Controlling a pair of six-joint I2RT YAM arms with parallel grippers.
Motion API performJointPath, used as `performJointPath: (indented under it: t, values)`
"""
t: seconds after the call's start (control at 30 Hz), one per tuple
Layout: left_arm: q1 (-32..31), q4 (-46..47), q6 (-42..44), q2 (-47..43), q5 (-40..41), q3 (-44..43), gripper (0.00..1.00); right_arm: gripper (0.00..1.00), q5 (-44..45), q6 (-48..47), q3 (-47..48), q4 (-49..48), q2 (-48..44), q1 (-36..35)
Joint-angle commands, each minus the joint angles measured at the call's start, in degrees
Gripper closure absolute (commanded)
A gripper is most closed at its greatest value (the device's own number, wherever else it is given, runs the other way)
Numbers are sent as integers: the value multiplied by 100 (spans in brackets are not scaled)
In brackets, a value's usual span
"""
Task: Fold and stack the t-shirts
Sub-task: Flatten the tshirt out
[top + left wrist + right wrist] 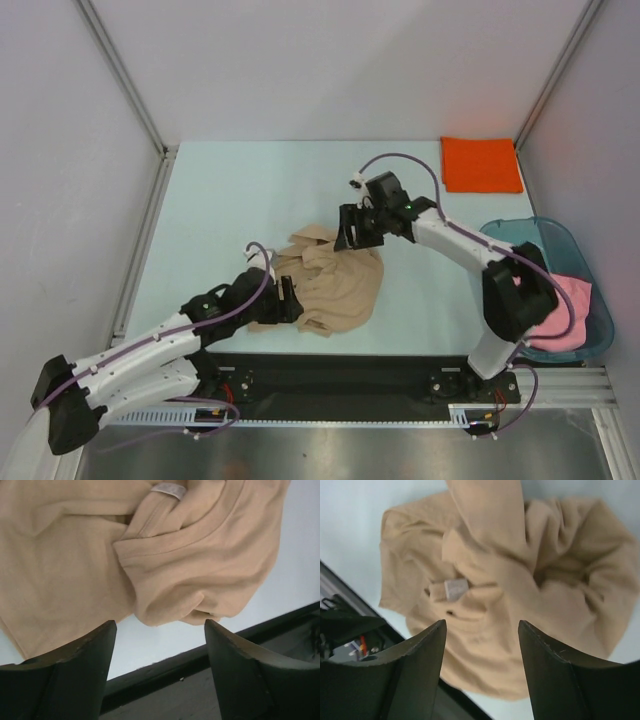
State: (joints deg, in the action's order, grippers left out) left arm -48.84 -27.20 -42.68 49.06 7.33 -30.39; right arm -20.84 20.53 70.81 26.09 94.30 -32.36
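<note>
A crumpled tan t-shirt [330, 285] lies near the table's front edge, its neck label showing in the left wrist view [169, 490] and the right wrist view [456, 588]. My left gripper [291, 298] is open and empty at the shirt's left edge, jaws apart over bare table just short of the cloth [190, 580]. My right gripper [357, 230] is open and empty above the shirt's far edge, with the cloth [520, 580] below it. A folded orange t-shirt [481, 164] lies flat at the far right. A pink t-shirt [565, 300] sits in the teal tub.
The translucent teal tub [577, 244] stands at the right edge of the table. A black rail [350, 365] runs along the table's front edge, close to the tan shirt. Grey walls and metal posts enclose the back and sides.
</note>
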Motion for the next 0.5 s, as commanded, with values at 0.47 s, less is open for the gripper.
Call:
performJointPath:
  t: [0.47]
  values:
    - [304,2937,-1427,359,-178,1483,29,39,2426,-489,2745,958,2399,-1554]
